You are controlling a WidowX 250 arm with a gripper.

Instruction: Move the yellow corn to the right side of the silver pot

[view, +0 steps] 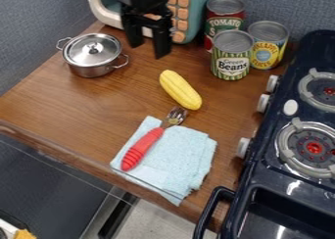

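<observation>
"Yellow first: where do we log the corn (180,89)?"

"On the brown wooden desk (124,108), lying aslant, well apart from the claw (149,50). In the camera view it sits below the claw and a little to the right; its upper end is the nearer one to the fingertips."

"And against the silver pot (93,61)?"

"To the right of it in our view, slightly lower, with bare wood between the two. Lid on the pot, both loop handles visible."

"State of the claw?"

"Spread. We record two black fingers hanging down, a wide gap between their tips, wood showing through it. It pinches nothing. We see no contact with the corn or the pot. Behind it stands the teal toy appliance (190,17) with orange buttons; whether the two touch, we cannot tell."

"Other items near the corn?"

"Below it, a folded pale blue cloth (180,157) with a red-handled fork (142,149) laid across; the tines reach past the cloth's edge, near the corn's lower end. Above and right, we count three cans, the green-striped one (231,57) closest to the corn. Dark blue stove (262,172) along the right."
</observation>
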